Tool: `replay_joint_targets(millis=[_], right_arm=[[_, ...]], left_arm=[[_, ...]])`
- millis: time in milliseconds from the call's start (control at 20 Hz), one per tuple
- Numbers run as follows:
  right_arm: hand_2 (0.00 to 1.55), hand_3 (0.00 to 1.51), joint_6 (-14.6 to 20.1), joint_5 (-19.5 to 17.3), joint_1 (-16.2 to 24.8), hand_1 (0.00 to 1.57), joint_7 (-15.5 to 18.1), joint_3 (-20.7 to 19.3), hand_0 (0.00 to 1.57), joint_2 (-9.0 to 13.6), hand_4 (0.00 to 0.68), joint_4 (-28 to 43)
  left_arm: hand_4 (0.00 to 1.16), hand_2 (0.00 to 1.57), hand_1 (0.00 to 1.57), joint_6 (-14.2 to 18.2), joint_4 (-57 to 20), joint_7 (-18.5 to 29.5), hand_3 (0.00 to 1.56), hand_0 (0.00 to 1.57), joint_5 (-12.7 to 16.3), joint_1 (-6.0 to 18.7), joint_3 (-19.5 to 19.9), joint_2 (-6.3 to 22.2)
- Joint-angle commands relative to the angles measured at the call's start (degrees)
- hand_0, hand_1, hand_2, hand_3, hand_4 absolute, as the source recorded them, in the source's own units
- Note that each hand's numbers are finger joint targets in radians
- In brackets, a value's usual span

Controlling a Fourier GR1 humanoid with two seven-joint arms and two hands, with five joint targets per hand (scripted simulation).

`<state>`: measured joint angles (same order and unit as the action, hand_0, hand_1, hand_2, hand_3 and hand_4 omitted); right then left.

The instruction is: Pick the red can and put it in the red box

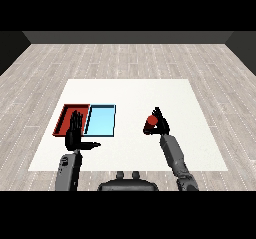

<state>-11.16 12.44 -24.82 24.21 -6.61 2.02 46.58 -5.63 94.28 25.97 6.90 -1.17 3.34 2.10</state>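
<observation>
The red can (pixel 151 121) is right of the table's middle, tilted, with my right hand (pixel 160 125) curled round it. Whether the can rests on the table or is held just above it cannot be told. The red tray (pixel 64 114) lies at the left of the table, with the light blue tray (pixel 102 120) touching its right side. My left hand (pixel 75 131) is raised with straight fingers and its thumb pointing right, over the red tray's near right corner, hiding part of it.
The white table (pixel 128 93) stretches wide behind the trays and the can. A strip of bare table separates the light blue tray from the can. Wooden floor surrounds the table.
</observation>
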Motion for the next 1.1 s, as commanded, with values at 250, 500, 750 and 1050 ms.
replay_joint_targets(millis=[250, 500, 750, 1050], right_arm=[[0.0, 0.0, 1.63, 1.16, 1.03, 0.0, -2.34, 1.8, 0.0, -1.39, 0.0, 2.63], [0.0, 0.0, 0.24, 1.45, -4.55, 0.0, 2.51, 0.79, 0.0, 0.33, 0.0, -7.11], [0.0, 0.0, 3.23, 1.29, -2.21, 0.0, -0.62, 3.81, 0.0, -1.97, 0.0, -2.66], [0.0, 0.0, 4.01, 0.48, -9.01, 0.0, -0.21, 0.31, 0.0, -0.96, 0.0, -12.18]], left_arm=[[0.0, 0.0, 0.0, -1.31, 0.7, 0.85, 0.0, 0.0, 1.26, -1.93, 1.1, 0.65], [0.0, 0.0, 0.0, -0.35, -3.32, 1.83, 0.0, 0.0, 1.05, 1.07, 1.93, 0.21], [0.0, 0.0, 0.0, -0.04, -6.72, 2.18, 0.0, 0.0, 0.43, 5.09, 0.99, -0.15], [0.0, 0.0, 0.0, -2.02, -2.13, 0.46, 0.0, 0.0, 2.82, 1.5, 1.91, 1.27]])
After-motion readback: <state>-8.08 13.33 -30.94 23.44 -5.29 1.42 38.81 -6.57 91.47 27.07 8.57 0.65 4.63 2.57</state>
